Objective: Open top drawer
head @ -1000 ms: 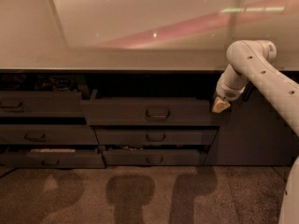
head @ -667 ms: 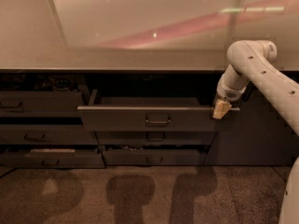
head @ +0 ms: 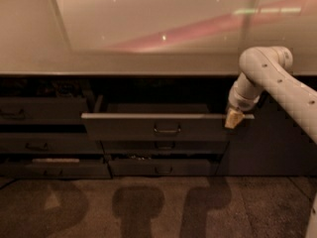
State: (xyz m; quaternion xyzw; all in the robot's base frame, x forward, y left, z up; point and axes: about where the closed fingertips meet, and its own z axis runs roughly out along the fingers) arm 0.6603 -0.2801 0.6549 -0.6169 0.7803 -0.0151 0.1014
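Note:
The top drawer (head: 129,129) of the middle column is a wide dark grey front with a small central pull handle (head: 167,129). It stands pulled out from the cabinet, and its grey tray (head: 158,108) shows behind the front. My gripper (head: 233,118), with tan tips, is at the right end of the drawer front's upper edge, against its top right corner. The white arm (head: 277,78) reaches down to it from the right.
Two shallower dark drawers (head: 163,167) sit below the open one, both slightly ajar. A left column of dark drawers (head: 44,110) stands beside it. A pale countertop (head: 124,63) overhangs above. A dark cabinet panel (head: 267,138) is at the right. Carpet floor (head: 148,207) lies in front.
The top drawer has slid out from partly open to further open. My gripper has stayed at its right corner.

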